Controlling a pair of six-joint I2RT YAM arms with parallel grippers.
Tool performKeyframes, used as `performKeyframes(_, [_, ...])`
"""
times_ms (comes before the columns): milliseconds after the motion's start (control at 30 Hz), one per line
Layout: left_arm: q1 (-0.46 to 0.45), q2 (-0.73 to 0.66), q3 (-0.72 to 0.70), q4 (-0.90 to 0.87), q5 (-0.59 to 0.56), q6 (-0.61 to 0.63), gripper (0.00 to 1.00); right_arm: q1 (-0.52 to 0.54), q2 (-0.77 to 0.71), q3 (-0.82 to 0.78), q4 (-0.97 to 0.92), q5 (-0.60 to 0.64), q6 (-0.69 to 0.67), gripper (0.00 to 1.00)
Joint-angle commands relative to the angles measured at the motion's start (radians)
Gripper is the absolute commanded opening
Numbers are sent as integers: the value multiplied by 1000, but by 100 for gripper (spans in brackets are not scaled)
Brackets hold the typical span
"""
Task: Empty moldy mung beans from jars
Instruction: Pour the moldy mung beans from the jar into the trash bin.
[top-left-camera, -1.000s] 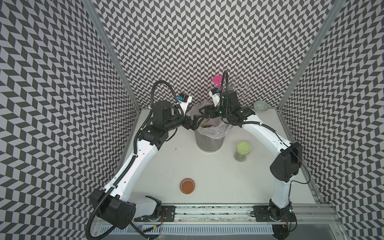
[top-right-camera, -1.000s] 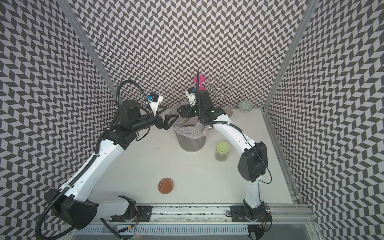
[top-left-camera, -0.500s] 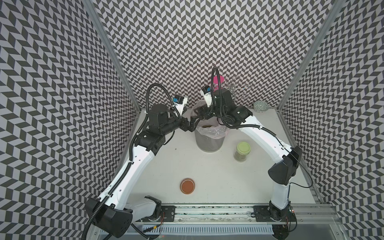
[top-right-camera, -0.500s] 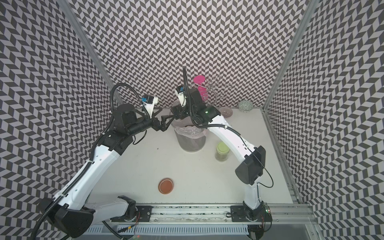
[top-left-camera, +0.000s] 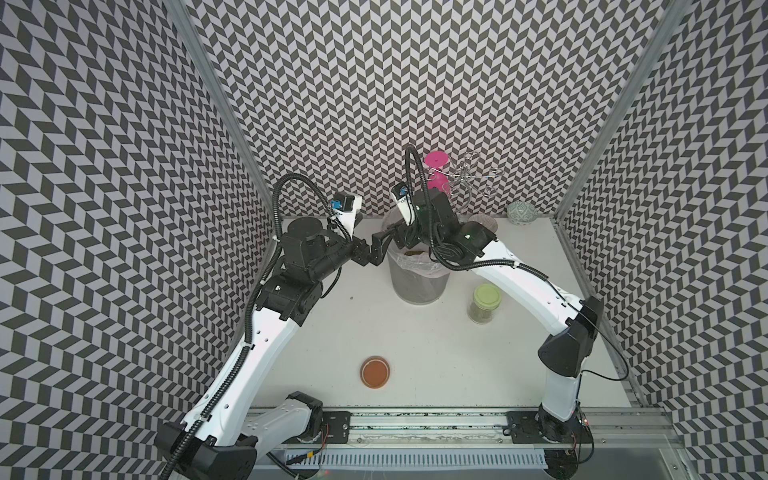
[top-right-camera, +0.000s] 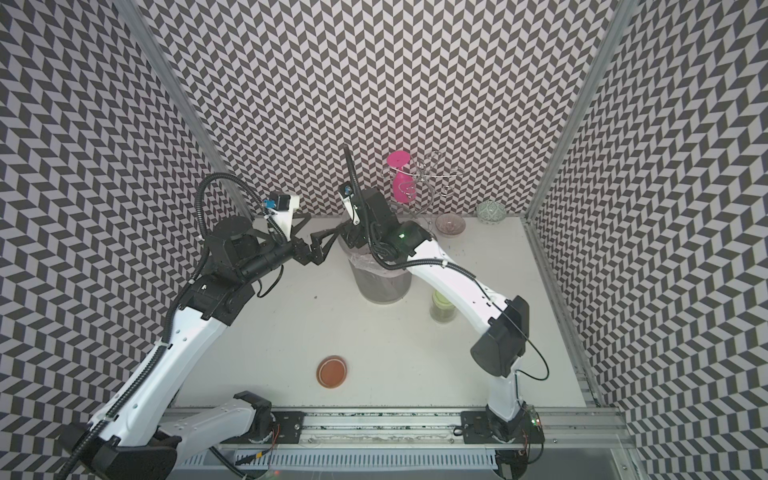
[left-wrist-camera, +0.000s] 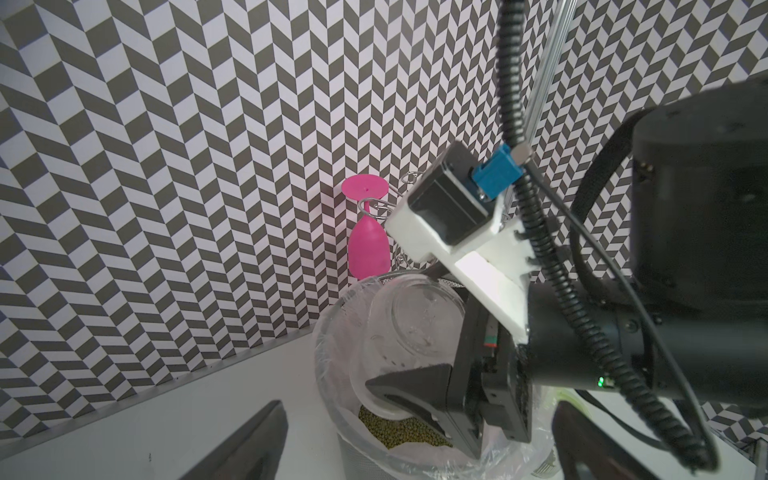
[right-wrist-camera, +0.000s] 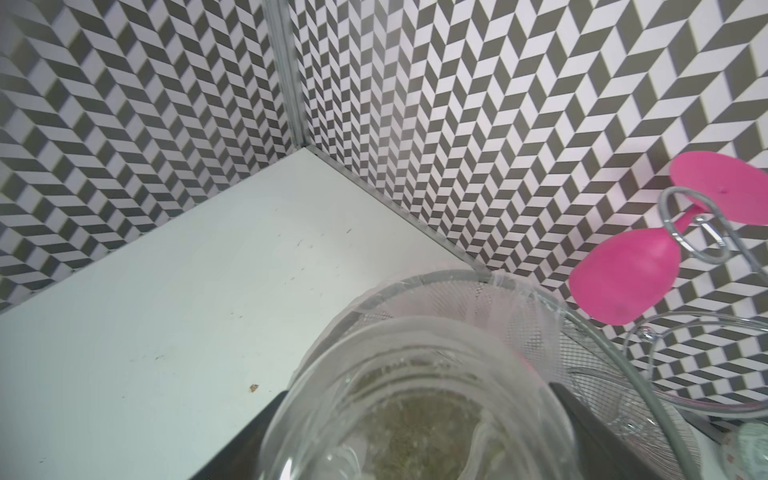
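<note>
Two jars concern me, and only one is in hand. My right gripper (left-wrist-camera: 397, 328) is clamped across the glass wall of the open jar (left-wrist-camera: 419, 320), which hangs tilted, mouth-down, over the grey bin (top-left-camera: 417, 289). Through the glass it looks all but empty, with a few specks clinging. Mung beans (left-wrist-camera: 399, 432) lie heaped inside the bin's clear liner (left-wrist-camera: 332, 361).

Taking the far wall as twelve o'clock, my left gripper (top-right-camera: 328, 243) hovers at about ten o'clock of the bin's rim, jaws spread wide and nothing between them. The second jar (top-left-camera: 482, 311), full and capped with its pale green lid (top-left-camera: 487, 296), stands upright on the table (top-left-camera: 415, 353) at four o'clock of the bin, near it. The orange-brown lid (top-left-camera: 375, 371) lies alone at about seven o'clock, well apart.

I judge the held jar light now, but rigid, smooth and breakable. A side grip at mid-height suits it, and I would set it down gently. The capped one should be heavier, its load loose and shifting, perhaps clumped. I would pinch it around the wall below the lid with one gripper and turn the lid by its rim with the other.
</note>
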Motion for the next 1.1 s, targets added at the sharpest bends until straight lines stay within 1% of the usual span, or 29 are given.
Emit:
performKeyframes(0, [6, -14, -9, 17, -6, -14, 100, 7, 57, 131, 7, 113, -39, 68])
performKeyframes(67, [6, -15, -7, 18, -6, -16, 99, 9, 94, 168, -32, 146, -41, 68])
performKeyframes(200, [6, -20, -14, 16, -6, -15, 100, 22, 81, 133, 3, 185, -53, 68])
performKeyframes(300, [7, -22, -21, 15, -1, -15, 100, 30, 98, 158, -17, 211, -66, 69])
performKeyframes(400, [7, -25, -27, 17, 5, -23, 100, 25, 124, 182, -63, 180, -50, 71])
performKeyframes(567, [6, -25, -35, 21, 21, -30, 99, -8, 164, 222, -141, 53, 14, 71])
performKeyframes(833, [6, -24, -53, 21, 34, -26, 99, -74, 213, 250, -236, -85, 94, 71])
performKeyframes(1067, [6, -9, -53, 26, 54, -30, 99, -76, 231, 247, -291, -55, 111, 71])
